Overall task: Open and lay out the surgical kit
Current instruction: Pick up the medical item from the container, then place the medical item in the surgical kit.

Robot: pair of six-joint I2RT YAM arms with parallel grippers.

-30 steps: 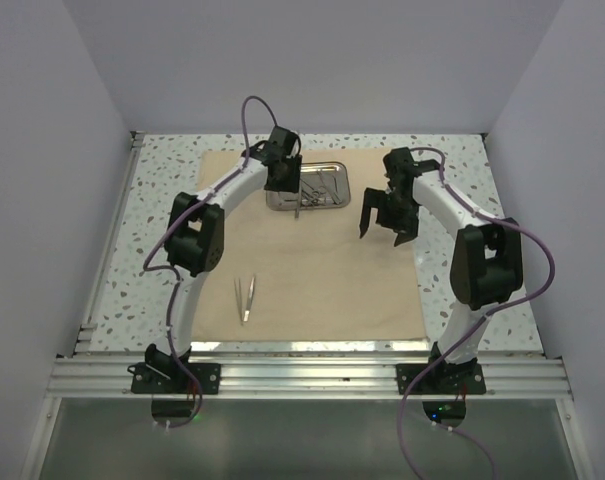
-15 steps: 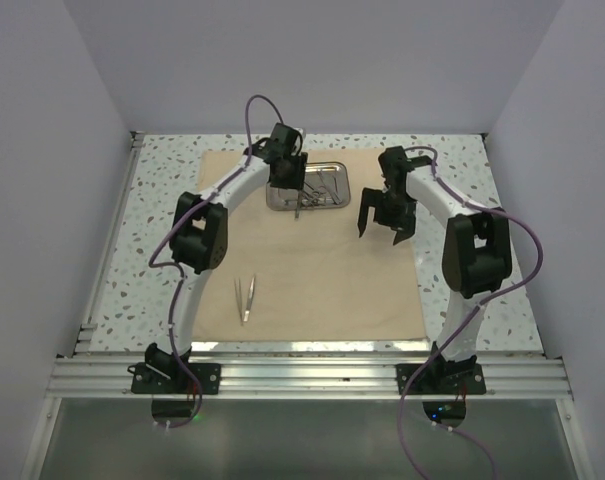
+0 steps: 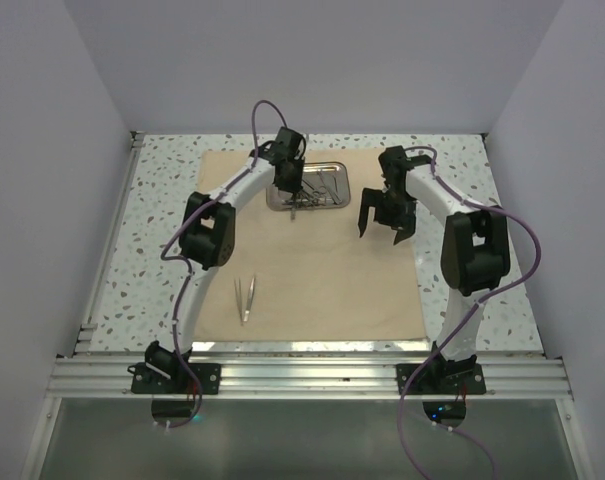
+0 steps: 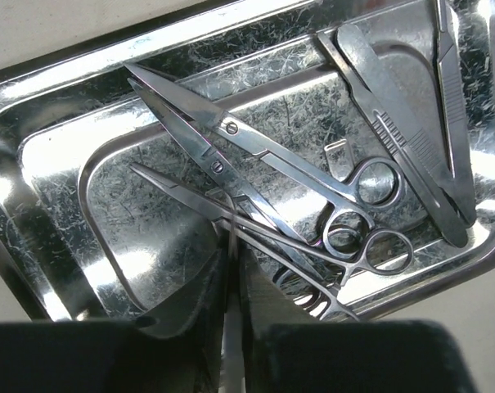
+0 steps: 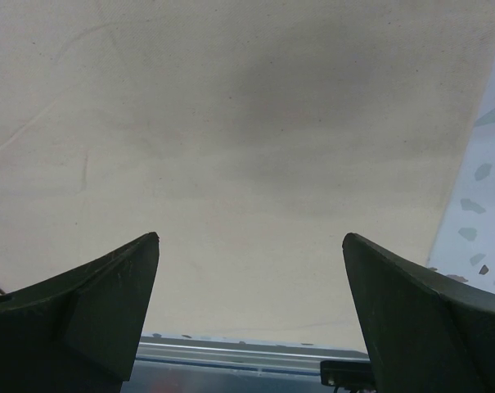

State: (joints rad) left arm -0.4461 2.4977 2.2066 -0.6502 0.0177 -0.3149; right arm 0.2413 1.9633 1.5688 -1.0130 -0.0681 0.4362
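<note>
The beige cloth wrap (image 3: 322,270) lies spread flat on the table. At its far edge sits the shiny steel tray (image 3: 334,190), holding scissors (image 4: 255,164), ring-handled forceps (image 4: 370,246) and flat slim tools (image 4: 402,139). My left gripper (image 3: 294,198) reaches down into the tray's near side. In the left wrist view its jaws (image 4: 233,262) stand almost together with a thin silver instrument (image 4: 231,233) pinched between them. Tweezers (image 3: 245,298) lie alone on the cloth's near left. My right gripper (image 3: 384,225) hovers wide open over bare cloth (image 5: 247,123), right of the tray.
Speckled tabletop (image 3: 162,200) shows around the cloth, and along the right edge of the right wrist view (image 5: 484,180). An aluminium rail (image 3: 302,375) runs along the near edge by the arm bases. White walls close in on three sides.
The left gripper's jaws have narrowed onto the thin instrument in the tray and the wrist has shifted slightly right. The right arm drew in slightly, gripper still wide open.
</note>
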